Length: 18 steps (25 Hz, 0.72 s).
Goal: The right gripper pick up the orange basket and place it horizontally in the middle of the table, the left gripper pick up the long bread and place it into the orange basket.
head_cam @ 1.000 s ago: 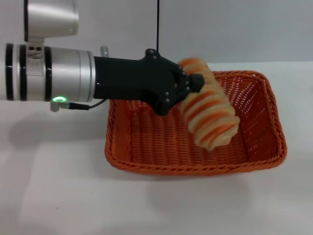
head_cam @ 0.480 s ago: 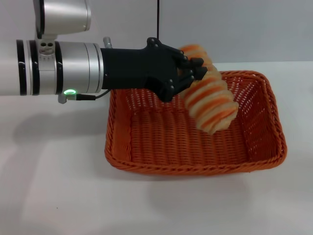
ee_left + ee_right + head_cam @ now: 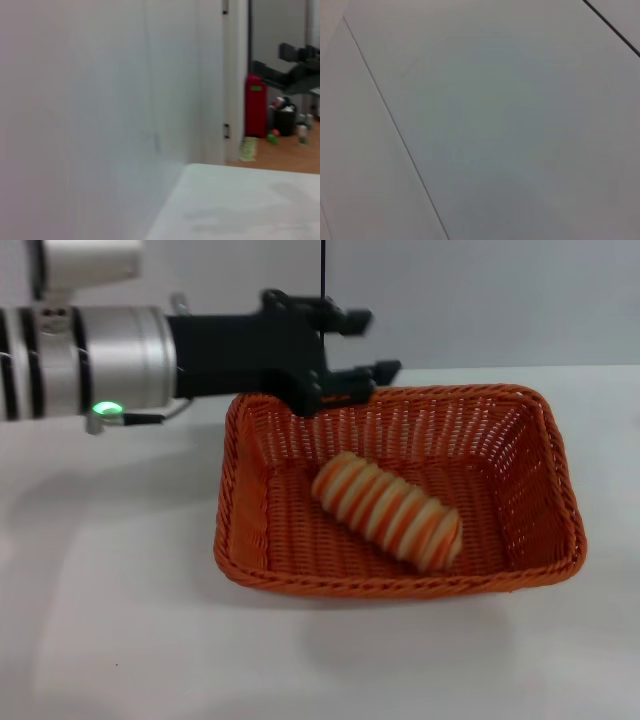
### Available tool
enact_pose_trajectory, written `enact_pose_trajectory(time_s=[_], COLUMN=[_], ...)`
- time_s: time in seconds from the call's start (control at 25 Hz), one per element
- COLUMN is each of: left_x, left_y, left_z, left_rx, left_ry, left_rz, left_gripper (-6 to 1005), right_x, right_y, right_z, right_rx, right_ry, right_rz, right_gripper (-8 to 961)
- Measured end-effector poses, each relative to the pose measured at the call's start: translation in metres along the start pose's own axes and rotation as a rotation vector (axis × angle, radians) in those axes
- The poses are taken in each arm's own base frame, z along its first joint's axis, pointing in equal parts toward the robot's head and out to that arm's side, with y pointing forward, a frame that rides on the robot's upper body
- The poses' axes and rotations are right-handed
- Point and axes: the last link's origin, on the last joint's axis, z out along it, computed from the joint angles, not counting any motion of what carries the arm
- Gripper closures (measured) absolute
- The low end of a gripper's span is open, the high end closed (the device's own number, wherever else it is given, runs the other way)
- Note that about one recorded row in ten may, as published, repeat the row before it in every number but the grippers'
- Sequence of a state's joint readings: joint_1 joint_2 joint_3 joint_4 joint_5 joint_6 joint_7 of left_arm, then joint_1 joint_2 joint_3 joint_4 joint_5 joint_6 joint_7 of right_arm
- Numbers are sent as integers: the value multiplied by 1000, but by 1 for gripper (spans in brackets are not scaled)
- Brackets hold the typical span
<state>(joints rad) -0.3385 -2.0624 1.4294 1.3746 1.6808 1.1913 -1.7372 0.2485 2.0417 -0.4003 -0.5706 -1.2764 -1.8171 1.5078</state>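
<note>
The long bread (image 3: 387, 511) is lying diagonally on the floor of the orange basket (image 3: 250, 540), which is sitting on the white surface (image 3: 120, 640). The left gripper (image 3: 365, 345) is hovering over the basket's far-left rim, fingers spread (holding nothing). Right gripper not in view.

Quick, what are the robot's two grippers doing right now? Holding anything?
Left gripper: open, holding nothing, above the orange basket's far rim; the long bread lies inside.
Right gripper: not in view.
</note>
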Motion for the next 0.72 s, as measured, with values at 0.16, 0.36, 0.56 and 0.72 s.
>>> enact_pose_trajectory(time_s=[0.16,0.36,0.56,0.72], left_x=[-4,-16,-40,-73], left_y=[-19,-34,-39,-38], left_z=[-32,-75,-108,-133], left_rx=[122,268,374,462], left_ry=[25,56,139,239], left_rz=[10,22,-45,-142], left_gripper=[369,281,278,275], right_x=[-1,-3,-3,-4], right_y=[0,-1,-2,-3], right_z=[-2,-3,0,3], right_rx=[4,8,8,2], right_ry=[-3,0,5,6], right_rz=[-3,-7,-8,-22], right_gripper=[332,332,332,332])
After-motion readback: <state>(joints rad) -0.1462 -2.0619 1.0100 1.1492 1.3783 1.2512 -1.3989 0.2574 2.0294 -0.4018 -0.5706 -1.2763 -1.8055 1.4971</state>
